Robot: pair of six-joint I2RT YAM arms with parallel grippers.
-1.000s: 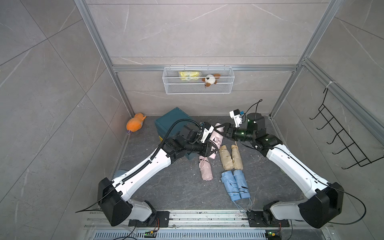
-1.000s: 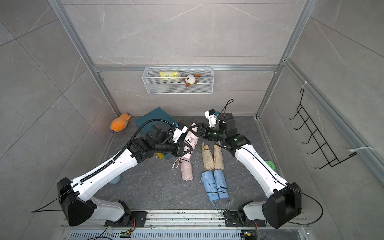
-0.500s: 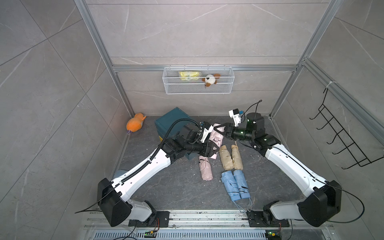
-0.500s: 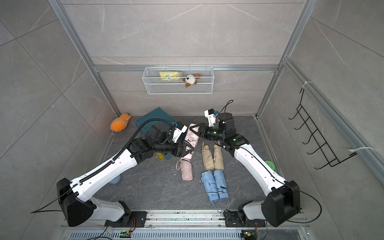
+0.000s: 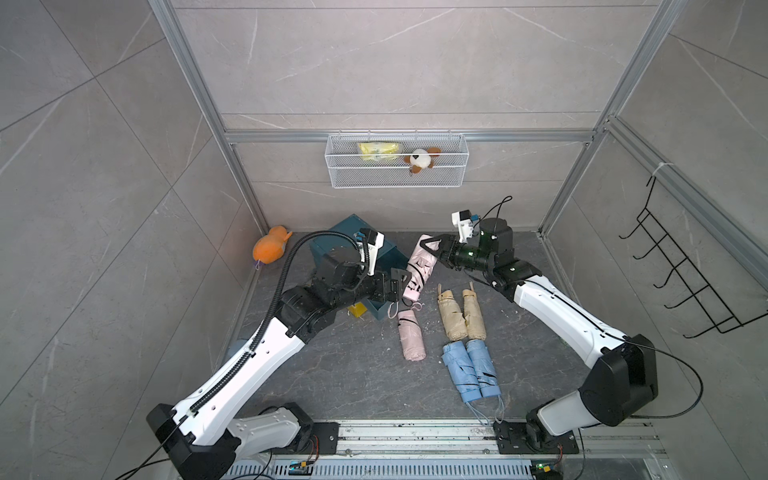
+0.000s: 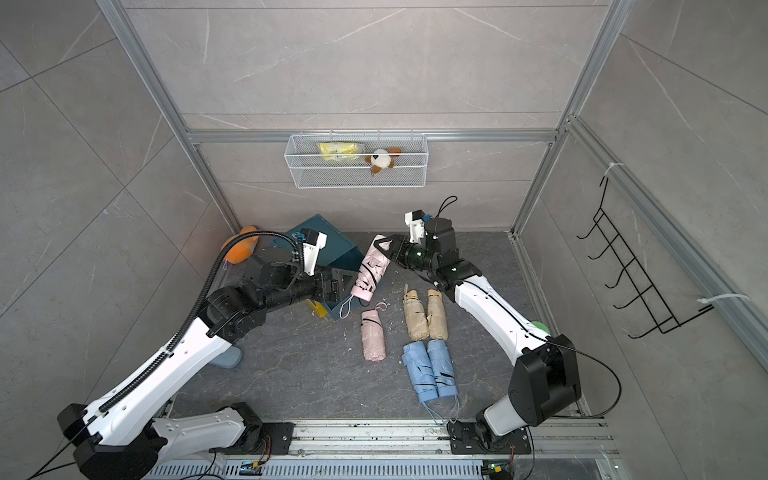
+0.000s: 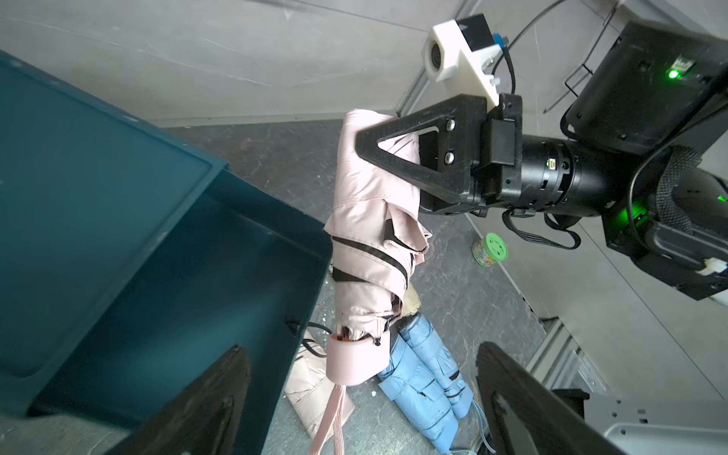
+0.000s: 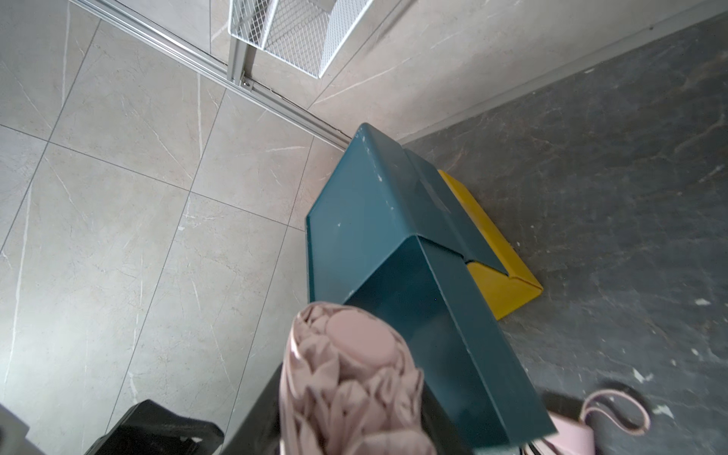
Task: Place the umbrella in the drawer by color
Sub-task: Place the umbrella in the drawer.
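White wire basket [image 5: 395, 176], far wall: holds yellow packet [image 5: 379, 150] and brown-and-white plush toy [image 5: 419, 160]. Orange plush toy [image 5: 269, 249], far left corner. Black hook rack [image 5: 706, 286], right wall. Green-lidded tub [image 7: 490, 250], floor, right.

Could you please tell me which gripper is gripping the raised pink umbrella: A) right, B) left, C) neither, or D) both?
A: the right gripper is clamped on the top end of the raised pink umbrella, while the left gripper stands open clear of its handle end.
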